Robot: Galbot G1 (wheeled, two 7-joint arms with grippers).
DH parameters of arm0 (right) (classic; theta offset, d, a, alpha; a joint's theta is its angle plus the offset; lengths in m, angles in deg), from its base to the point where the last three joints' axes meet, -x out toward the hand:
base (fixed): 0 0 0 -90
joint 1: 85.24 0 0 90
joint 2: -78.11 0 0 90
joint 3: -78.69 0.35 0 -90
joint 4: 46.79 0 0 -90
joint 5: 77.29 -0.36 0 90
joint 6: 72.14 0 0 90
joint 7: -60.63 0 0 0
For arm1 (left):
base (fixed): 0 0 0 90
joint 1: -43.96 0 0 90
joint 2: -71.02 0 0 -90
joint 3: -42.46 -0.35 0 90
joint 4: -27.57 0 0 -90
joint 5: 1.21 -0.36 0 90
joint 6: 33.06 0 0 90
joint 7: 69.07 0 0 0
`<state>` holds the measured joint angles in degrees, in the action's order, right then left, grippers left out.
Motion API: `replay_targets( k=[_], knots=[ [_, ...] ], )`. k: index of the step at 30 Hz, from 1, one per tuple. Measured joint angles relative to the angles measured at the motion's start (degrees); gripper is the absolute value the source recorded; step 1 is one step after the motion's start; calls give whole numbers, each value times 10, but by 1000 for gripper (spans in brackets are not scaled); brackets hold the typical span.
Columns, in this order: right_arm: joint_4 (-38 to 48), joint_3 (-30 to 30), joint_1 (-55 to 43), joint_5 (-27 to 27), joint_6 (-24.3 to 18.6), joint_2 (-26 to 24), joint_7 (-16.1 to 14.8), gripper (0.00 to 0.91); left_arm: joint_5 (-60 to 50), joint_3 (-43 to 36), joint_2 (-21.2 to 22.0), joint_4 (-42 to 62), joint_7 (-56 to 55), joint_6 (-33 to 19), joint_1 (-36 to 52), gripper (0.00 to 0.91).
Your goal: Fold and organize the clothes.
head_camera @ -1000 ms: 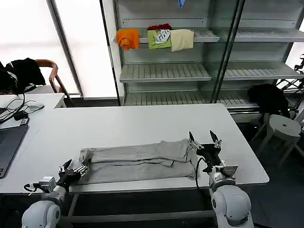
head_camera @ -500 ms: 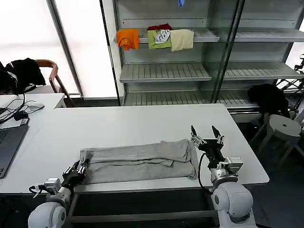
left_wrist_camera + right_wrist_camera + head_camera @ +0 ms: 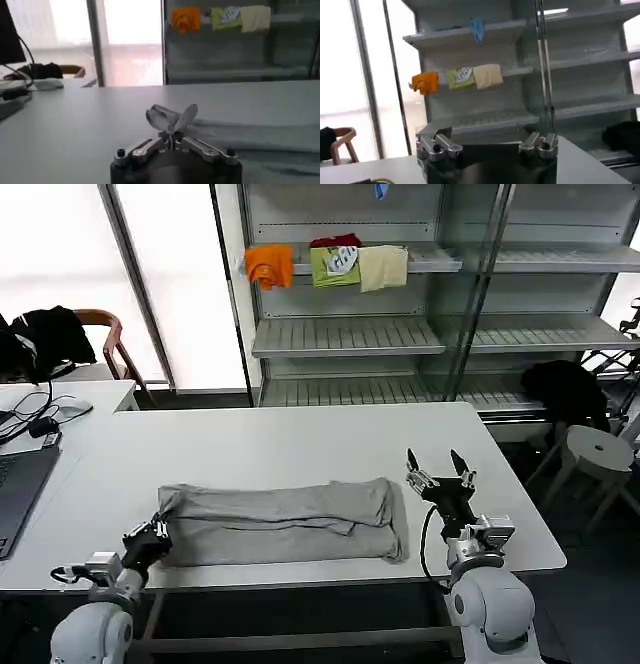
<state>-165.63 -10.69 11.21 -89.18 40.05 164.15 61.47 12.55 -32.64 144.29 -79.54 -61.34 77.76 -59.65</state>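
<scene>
Grey garment (image 3: 280, 522) folded on white surface (image 3: 300, 449), dragged slightly toward the robot's left.
Left hand (image 3: 152, 537) pinches its end shut; right hand (image 3: 438, 472), fingers wide, has drawn clear.

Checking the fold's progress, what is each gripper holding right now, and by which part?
The left gripper pinches the grey garment at its left end; the right gripper holds nothing.

My black left gripper (image 3: 152, 536) pinches a plain light grey garment (image 3: 285, 521) on the white table (image 3: 300, 444), while orange (image 3: 270, 264), green (image 3: 335, 264) and cream (image 3: 383, 267) cloths lie on the pale grey shelf (image 3: 440, 259).
</scene>
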Motion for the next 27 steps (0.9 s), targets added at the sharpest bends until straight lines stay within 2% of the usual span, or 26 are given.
replay_targets(
  k=[4,12,16,21,27],
  knots=[
    [5,-3,0,4,0,1,1,907,-25,42,-30,7,27,-10,14,0],
    [21,-12,-1,16,-2,8,2,907,-97,127,-124,64,87,-34,53,0],
    [31,-14,-2,23,-3,12,3,907,-113,146,-150,72,101,-33,65,0],
    [39,-16,1,31,-4,14,3,907,-117,147,-147,41,113,-14,66,0],
    [40,-13,8,35,-7,12,2,907,-125,102,-99,-21,116,21,65,0]
  ],
)
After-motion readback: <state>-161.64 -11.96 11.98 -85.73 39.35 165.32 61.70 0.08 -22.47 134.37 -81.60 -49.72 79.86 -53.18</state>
